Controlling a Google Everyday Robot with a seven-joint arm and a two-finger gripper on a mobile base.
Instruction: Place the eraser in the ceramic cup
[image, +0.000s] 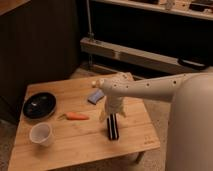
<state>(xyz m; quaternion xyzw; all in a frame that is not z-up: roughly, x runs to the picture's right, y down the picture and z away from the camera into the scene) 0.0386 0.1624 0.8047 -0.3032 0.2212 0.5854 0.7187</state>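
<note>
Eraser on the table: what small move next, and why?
Probably lower the gripper a little onto the eraser: it hangs over the eraser's far end, and the eraser lies flat on the table, apart from the ceramic cup.

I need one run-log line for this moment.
claw: at far end of long black striped eraser | eraser: lying on wooden table | small white ceramic cup: upright, apart

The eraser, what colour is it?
The eraser is black with pale stripes, camera view; the gripper is just above it.

Lab, metal shelving (131, 52), jaws at eraser (113, 130)
</note>
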